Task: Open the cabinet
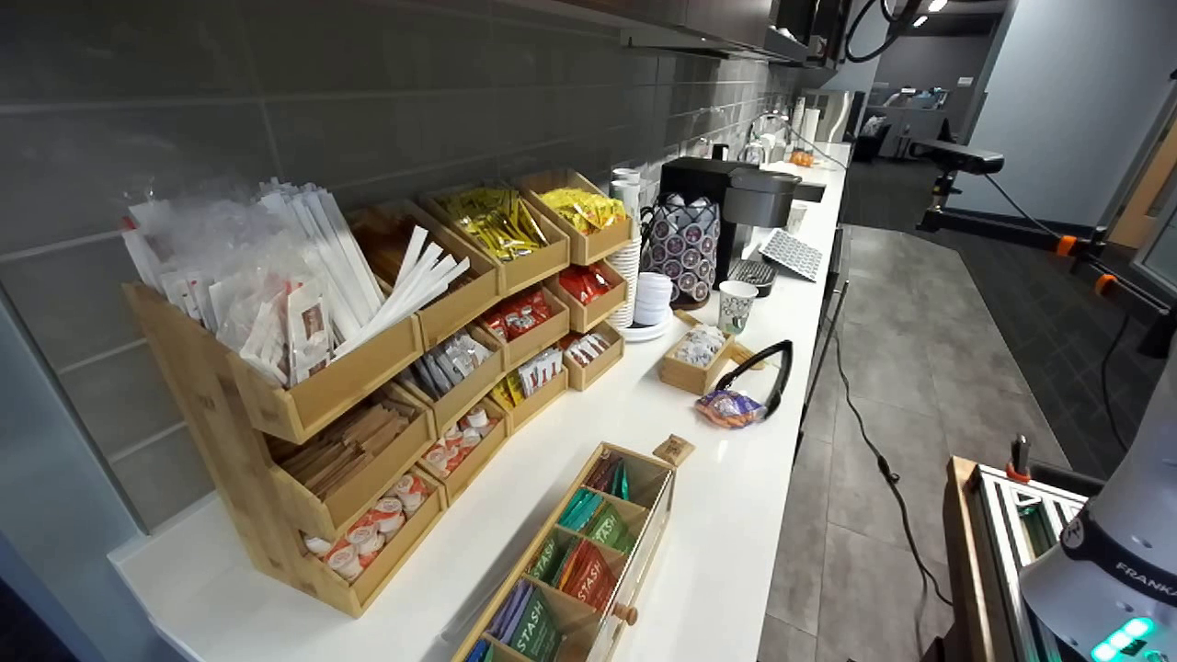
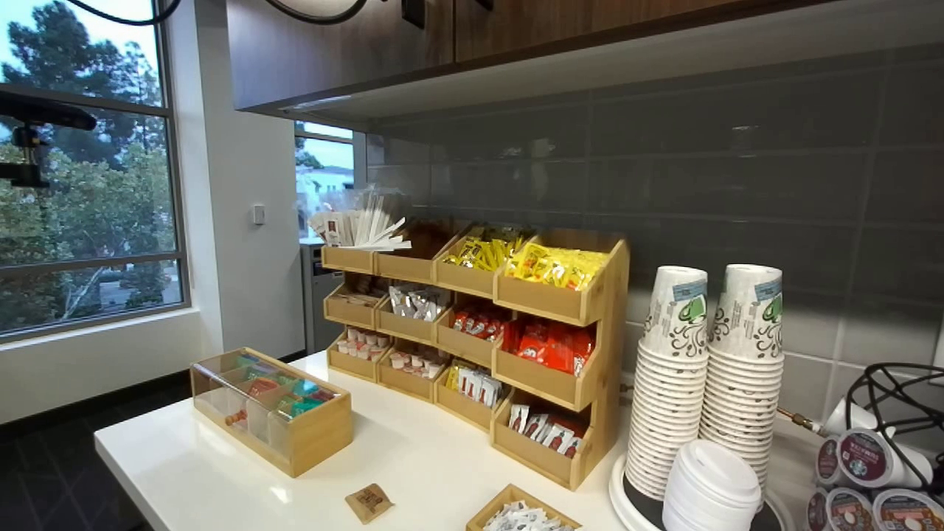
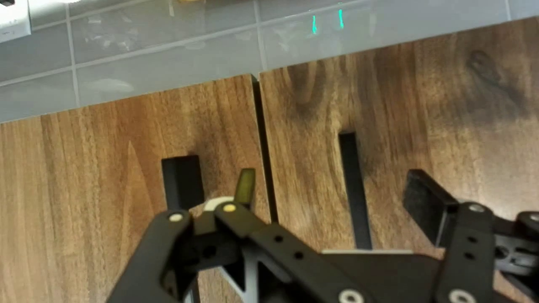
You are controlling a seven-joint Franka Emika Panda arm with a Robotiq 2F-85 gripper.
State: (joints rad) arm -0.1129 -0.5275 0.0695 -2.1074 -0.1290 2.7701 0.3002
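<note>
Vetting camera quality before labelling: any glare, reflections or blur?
Wrist view: green reflections streak the wall tiles, a pale sheen marks the cabinet door at picture right, and the hand looks slightly soft; in an exterior view, glare on the white countertop.

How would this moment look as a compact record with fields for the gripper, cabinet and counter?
Gripper: open
Cabinet doors: two, wood-grained, apparently shut, narrow gap between
Black handles: one per door
Alignment: wrist picture shows the right-hand handle between the fingers, gaps either side; depth unclear
Counter: condiment rack, packet box, stacked paper cups
</note>
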